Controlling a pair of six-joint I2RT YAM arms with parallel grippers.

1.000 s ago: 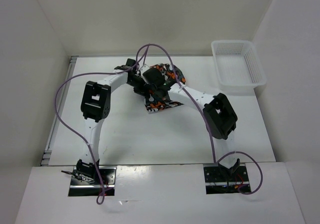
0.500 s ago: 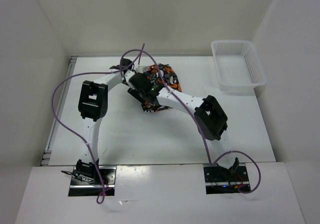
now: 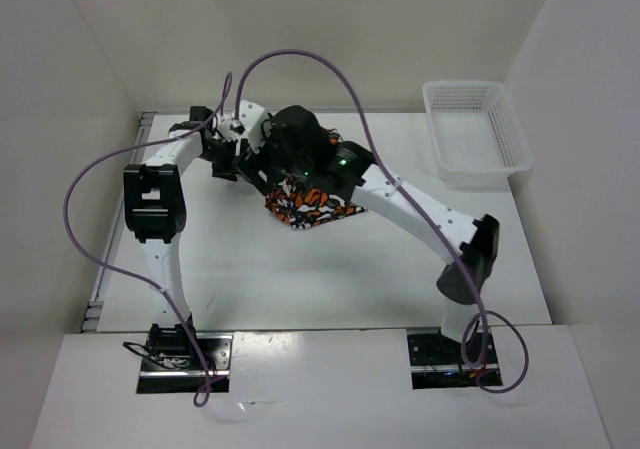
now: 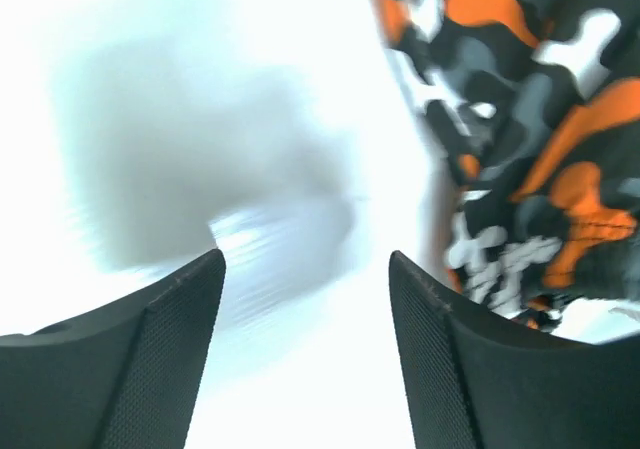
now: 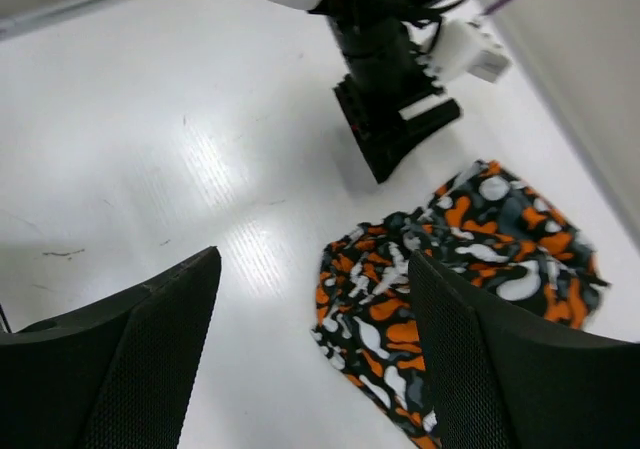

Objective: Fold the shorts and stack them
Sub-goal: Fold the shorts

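On the worktop (image 3: 300,269), toward the far side, the shorts (image 3: 312,207) lie in a crumpled heap with nothing holding them. Left jaws: spread apart, low over bare worktop, nothing between them. Shorts sit just off the right-hand finger (image 4: 450,369); can't tell if they touch. Right jaws: spread wide too, empty, raised above the worktop and looking down on the shorts and on the left arm (image 5: 390,99) beside the heap. Top view: both arms crowd over the heap's far-left part. White mesh basket (image 3: 476,134) is at the far right corner, well apart from the shorts.
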